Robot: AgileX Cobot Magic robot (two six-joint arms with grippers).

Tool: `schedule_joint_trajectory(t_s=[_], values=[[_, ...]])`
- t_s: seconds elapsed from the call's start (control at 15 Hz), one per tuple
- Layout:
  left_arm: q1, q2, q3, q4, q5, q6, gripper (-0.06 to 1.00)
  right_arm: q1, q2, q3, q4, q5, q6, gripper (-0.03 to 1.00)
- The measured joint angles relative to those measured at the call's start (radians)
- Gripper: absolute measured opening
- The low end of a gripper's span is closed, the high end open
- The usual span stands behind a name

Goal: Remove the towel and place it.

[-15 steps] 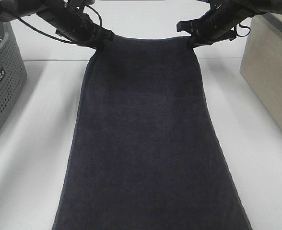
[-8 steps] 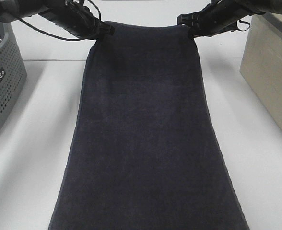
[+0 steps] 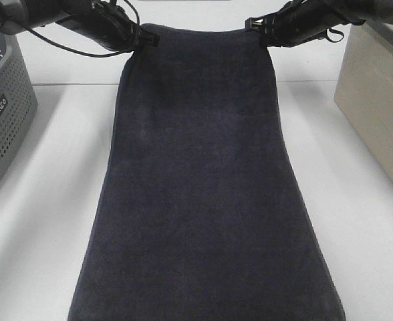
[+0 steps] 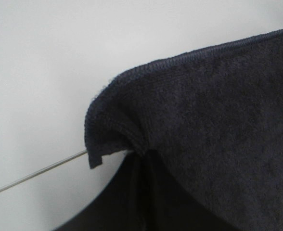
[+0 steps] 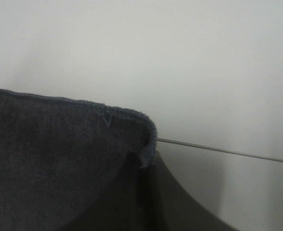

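Observation:
The towel (image 3: 203, 194), a long dark charcoal-navy terry cloth, hangs from its two far corners and spreads down over the white table (image 3: 49, 200) toward the near edge. My left gripper (image 3: 143, 39) is shut on the far left corner. My right gripper (image 3: 258, 28) is shut on the far right corner. In the left wrist view the hemmed towel (image 4: 204, 120) corner bunches where the gripper (image 4: 140, 159) pinches it. The right wrist view shows the towel (image 5: 50, 159) corner folded over the shut gripper (image 5: 141, 166).
A grey perforated basket (image 3: 3, 114) stands at the left edge of the table. A beige box (image 3: 377, 100) stands at the right. Bare white tabletop lies on both sides of the towel, with more white tabletop behind.
Both grippers have risen and moved away toward the far side with the towel's corners. The cloth has stretched longer and drawn further over the table.

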Motion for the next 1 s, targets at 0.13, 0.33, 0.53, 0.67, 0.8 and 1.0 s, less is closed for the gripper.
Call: schedule_joint_trajectory(t_s=[0.13,0.33,0.53,0.67,0.8,1.0], values=[[0.000,0.017,0.000,0.000,-0.010,0.001,0.01,0.000,0.023,0.000,0.001,-0.012,-0.001,0.02],[0.000,0.056,0.000,0.000,-0.059,0.001,0.01,0.000,0.060,0.000,0.001,-0.058,-0.001,0.02],[0.000,0.095,0.000,0.000,-0.117,0.001,0.01,0.000,0.104,0.000,0.008,-0.097,-0.001,0.02],[0.000,0.121,0.000,0.000,-0.163,0.001,0.01,0.000,0.130,0.000,0.029,-0.133,-0.001,0.02],[-0.001,0.140,0.000,-0.001,-0.193,0.001,0.01,0.000,0.146,0.000,0.038,-0.161,-0.001,0.02],[-0.001,0.168,0.000,-0.002,-0.254,0.001,0.01,0.003,0.170,0.000,0.052,-0.201,-0.027,0.02]])
